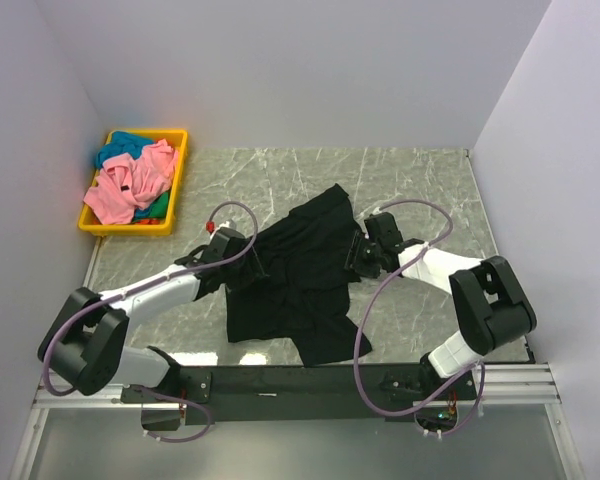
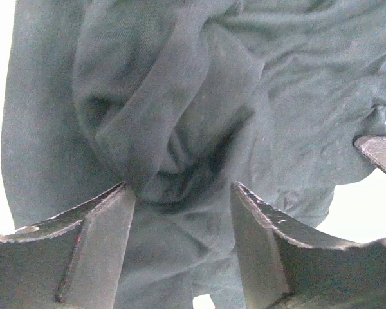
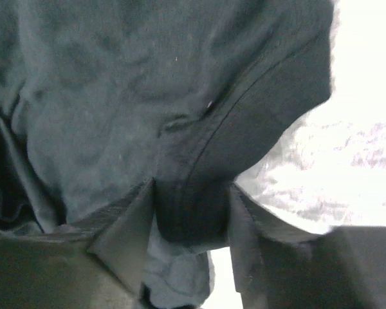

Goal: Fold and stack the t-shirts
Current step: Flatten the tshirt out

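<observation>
In the top view, the large black cotton t-shirt (image 1: 300, 285) lies crumpled in the middle of the grey marble surface (image 1: 430, 190), with its upper part between my two arms. The left end effector (image 1: 242, 252) is at the shirt's left edge and the right end effector (image 1: 365, 255) at its right edge. The pink t-shirt (image 1: 130, 188) and the teal t-shirt (image 1: 128, 143) wait in the yellow plastic bin (image 1: 181, 170) at the upper left, well apart from the work.

In the left wrist view, a bunched ridge of black cloth runs down into the gap between the fingers (image 2: 96, 244). The gap is wide, so I cannot tell if this side is clenched on the cloth or only resting over it.

In the right wrist view, a thick seamed band of the shirt fills the gap from one finger (image 3: 125, 225) to the other, and this side is still closing on the black t-shirt.

I judge the step in hand to be spreading the shirt flat before the first fold. To do it well I should first make sure of both grips. Then I should lift both sides together and draw them apart evenly. The hanging lower part must unroll on the surface without twisting.
</observation>
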{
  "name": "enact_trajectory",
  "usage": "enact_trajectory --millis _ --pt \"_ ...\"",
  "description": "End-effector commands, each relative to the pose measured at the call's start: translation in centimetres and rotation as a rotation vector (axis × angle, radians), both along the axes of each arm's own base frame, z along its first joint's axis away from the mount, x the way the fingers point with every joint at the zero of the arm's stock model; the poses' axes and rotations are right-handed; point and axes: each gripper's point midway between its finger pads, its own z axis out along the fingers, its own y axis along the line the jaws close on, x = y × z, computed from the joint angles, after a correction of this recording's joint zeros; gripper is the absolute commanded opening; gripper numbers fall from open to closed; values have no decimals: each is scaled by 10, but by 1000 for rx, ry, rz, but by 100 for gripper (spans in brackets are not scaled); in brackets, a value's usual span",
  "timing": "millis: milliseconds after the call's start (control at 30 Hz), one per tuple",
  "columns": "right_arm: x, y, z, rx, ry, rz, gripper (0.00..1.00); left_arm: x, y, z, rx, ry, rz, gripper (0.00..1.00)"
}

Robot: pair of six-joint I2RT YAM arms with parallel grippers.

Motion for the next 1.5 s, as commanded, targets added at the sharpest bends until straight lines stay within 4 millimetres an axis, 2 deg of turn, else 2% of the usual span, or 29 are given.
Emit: enact_trajectory --millis 0,33,100,133,200,267,333,500,633,700,733,767,800,833,867,1000,1033,1067,1100,1133,1167,1200,1233,1267,1300,1333,1400,1433,1467 --pt "16 3 2 9 -31 -9 49 25 -8 15 -15 -62 38 63" --pt "18 1 2 5 -34 -7 39 27 -7 12 -2 -57 47 60" --pt "18 -3 -2 -14 -21 -4 31 30 -6 4 22 -40 58 49" --pt "19 -5 -2 -25 -19 -5 16 32 -3 1 39 -40 69 43" --pt "24 -20 -3 -72 -19 -40 3 37 3 -4 66 -30 84 22" --pt "29 -45 -1 -126 -17 -111 0 43 15 -8 87 -23 112 1" --pt "32 -66 7 -150 -14 -174 0 47 24 -7 105 -27 115 1" --pt "54 -150 31 -281 -52 -433 0 68 69 10 143 -48 159 1" --pt "82 -185 57 -325 -80 -521 0 89 102 26 205 -77 167 1" --pt "95 -190 58 -340 -80 -513 0 108 111 40 215 -107 145 1" --pt "109 -191 72 -339 -105 -513 0 114 113 33 231 -80 131 1" --pt "115 -191 68 -347 -93 -507 2 133 113 48 233 -118 125 1" --pt "121 -191 72 -344 -98 -502 5 142 113 49 261 -127 94 1" --pt "129 -189 81 -333 -114 -498 8 148 113 35 289 -86 72 1" --pt "132 -187 83 -322 -119 -492 12 171 111 54 294 -134 67 1" --pt "128 -179 96 -318 -141 -479 49 222 109 63 368 -167 18 13" --pt "122 -177 93 -323 -131 -474 55 232 111 54 390 -151 20 17" --pt "117 -166 93 -326 -136 -443 59 248 109 75 392 -198 29 25" --pt "112 -161 101 -328 -159 -424 62 255 109 80 398 -212 32 30" --pt "101 -154 93 -332 -143 -400 62 261 108 85 394 -222 36 38" --pt "94 -142 92 -326 -145 -365 63 266 103 99 375 -251 37 57" --pt "87 -118 98 -304 -175 -288 64 265 98 105 357 -260 39 66" --pt "76 -103 91 -303 -171 -235 64 260 93 123 341 -296 38 72" --pt "69 -91 95 -294 -194 -193 64 249 83 117 346 -284 21 82" --pt "58 -67 94 -292 -204 -111 64 240 78 121 354 -291 21 84" --pt "47 -59 84 -289 -189 -76 64 226 75 137 352 -318 28 87" --pt "32 -46 81 -262 -184 -43 64 188 59 115 349 -257 9 86" --pt "19 -35 72 -244 -166 -1 64 170 55 127 322 -278 14 86" --pt "14 -31 73 -233 -172 7 64 140 49 96 305 -196 11 86"
